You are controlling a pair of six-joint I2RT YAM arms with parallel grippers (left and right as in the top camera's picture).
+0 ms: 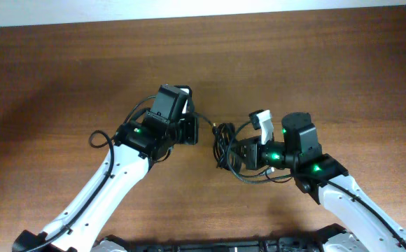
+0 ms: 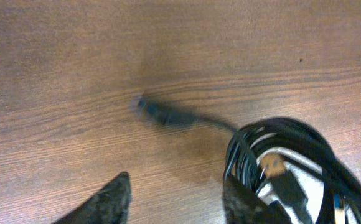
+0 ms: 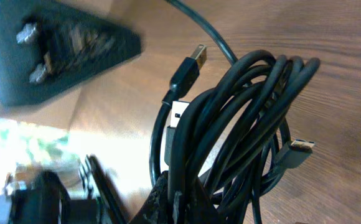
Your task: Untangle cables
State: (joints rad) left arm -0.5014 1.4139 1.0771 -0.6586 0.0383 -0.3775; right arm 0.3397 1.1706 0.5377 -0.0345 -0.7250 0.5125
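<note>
On the wooden table (image 1: 63, 70), the left gripper (image 1: 201, 131) hangs with its jaws parted and nothing between them, just left of the cables (image 1: 222, 143). The black cables are bunched in one coil near the table's middle, with a USB plug (image 3: 196, 59) sticking free. At the coil's right side, the right gripper (image 1: 239, 151) is clamped tight on several strands.

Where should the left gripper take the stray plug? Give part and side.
Best the cord just behind the plug, from above, jaws across it: it sticks out in the air above the table, clear of the coiled cables that the right gripper holds.
</note>
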